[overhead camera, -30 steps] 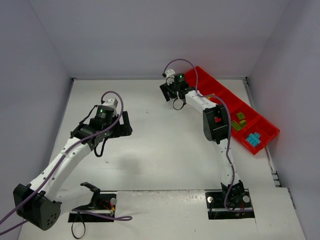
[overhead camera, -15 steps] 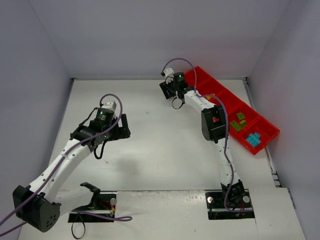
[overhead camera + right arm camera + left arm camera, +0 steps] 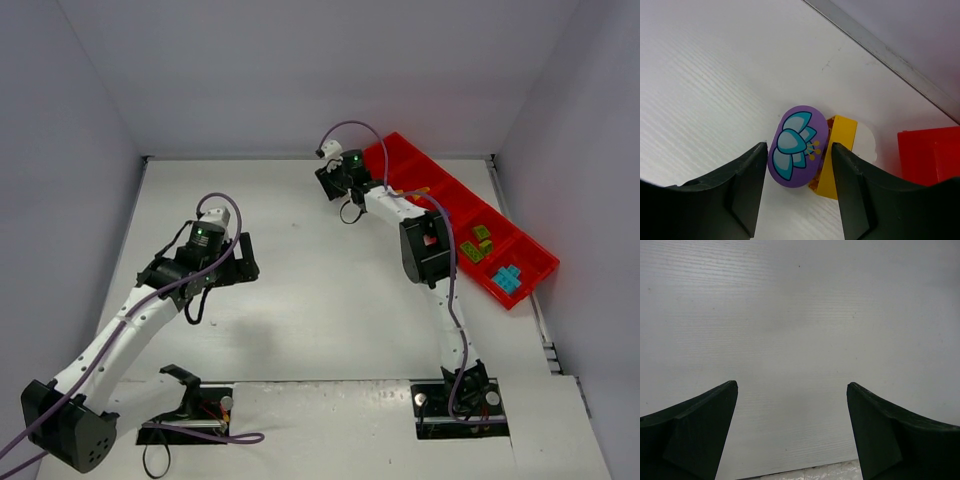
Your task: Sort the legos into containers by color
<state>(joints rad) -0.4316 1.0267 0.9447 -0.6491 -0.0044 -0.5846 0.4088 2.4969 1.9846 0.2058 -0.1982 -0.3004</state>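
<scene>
Since the purple piece (image 3: 796, 142) sits squarely in the gap of the right gripper (image 3: 799, 150), the grip turns on how it lies; its oval face, printed with a blue flower, runs from about 1 o'clock to 7 o'clock in the right wrist view, nearly in line with the fingers, so its narrow width faces the jaws; the jaws stand half shut and seem to grip it; an orange-yellow brick (image 3: 839, 150) touches the piece on its 3 o'clock side, just inside the finger on that side, and I judge that the grip may have caught both; whether the two are joined I cannot tell; the red tray (image 3: 930, 155) shows near, at 3 o'clock; the left gripper (image 3: 792, 386), spread open and empty over the table (image 3: 800, 300), is well apart from both pieces, so the right arm is the nearer.
</scene>
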